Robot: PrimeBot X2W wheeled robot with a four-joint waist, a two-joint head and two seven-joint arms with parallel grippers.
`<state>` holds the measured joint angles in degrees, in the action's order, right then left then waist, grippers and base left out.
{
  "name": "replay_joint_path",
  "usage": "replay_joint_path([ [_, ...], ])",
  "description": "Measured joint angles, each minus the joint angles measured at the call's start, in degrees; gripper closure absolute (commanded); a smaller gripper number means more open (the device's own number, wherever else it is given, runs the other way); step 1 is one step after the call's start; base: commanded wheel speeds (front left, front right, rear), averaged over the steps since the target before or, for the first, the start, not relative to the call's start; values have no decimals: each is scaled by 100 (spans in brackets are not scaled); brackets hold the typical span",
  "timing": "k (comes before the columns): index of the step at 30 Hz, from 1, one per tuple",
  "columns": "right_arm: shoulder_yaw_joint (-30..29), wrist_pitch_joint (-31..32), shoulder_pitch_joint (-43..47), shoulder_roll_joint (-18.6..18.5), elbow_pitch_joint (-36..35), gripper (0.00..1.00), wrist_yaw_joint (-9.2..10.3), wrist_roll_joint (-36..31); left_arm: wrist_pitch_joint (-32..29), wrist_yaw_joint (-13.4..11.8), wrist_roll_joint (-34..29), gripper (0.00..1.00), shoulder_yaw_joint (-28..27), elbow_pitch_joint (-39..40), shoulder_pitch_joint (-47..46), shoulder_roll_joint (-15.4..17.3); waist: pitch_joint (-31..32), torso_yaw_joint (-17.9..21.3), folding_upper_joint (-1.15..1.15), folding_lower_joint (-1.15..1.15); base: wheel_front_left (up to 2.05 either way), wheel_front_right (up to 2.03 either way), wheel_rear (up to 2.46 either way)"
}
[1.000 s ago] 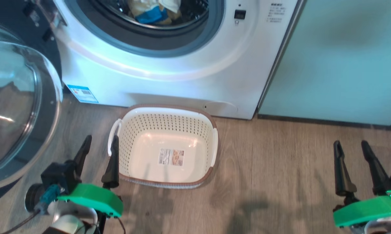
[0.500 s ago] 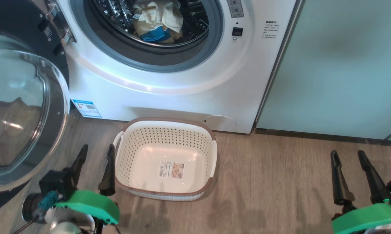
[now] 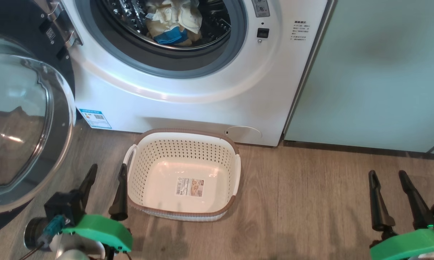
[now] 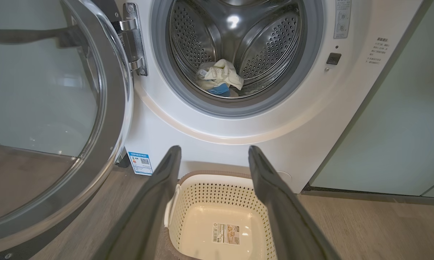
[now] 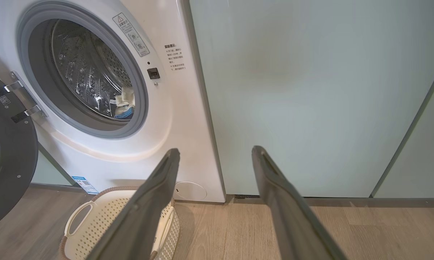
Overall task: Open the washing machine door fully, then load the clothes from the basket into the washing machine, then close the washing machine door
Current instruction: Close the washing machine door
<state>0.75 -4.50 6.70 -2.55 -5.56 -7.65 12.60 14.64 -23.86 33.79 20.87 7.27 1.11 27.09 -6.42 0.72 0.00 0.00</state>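
The white washing machine (image 3: 202, 90) stands ahead, and its door (image 3: 22, 119) is swung wide open to the left, glass bowl facing me. Pale yellow clothes (image 3: 173, 20) with blue trim lie inside the steel drum, seen too as clothes (image 4: 220, 77) and clothes (image 5: 125, 103). On the floor before the machine sits the cream basket (image 3: 182, 142), with just a label on its bottom. My left gripper (image 3: 107, 169) hangs open just left of the basket's handle, holding nothing. My right gripper (image 3: 387, 175) is open over bare floor, far right.
A pale mint-green cabinet panel (image 3: 376, 72) fills the wall right of the machine. Wood-look floor (image 3: 303, 202) stretches between the basket and my right gripper. The open door's black rim reaches down close to my left arm.
The head view has tilted up, so the drum and clothes show more fully and the basket sits lower in the picture. Both grippers keep their places, open.
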Motion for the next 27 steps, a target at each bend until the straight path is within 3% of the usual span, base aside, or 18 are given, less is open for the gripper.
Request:
replay_joint_path([
  [14,-43,0,-2,7,-25,0,0,0,0,1,-56,0,10,-36,-5,-4,-15,-16,0,0,-17,22,-5],
  [27,-62,0,-5,21,-23,0,0,0,0,-1,-118,0,5,-76,-16,-58,46,10,0,0,-163,172,-9],
])
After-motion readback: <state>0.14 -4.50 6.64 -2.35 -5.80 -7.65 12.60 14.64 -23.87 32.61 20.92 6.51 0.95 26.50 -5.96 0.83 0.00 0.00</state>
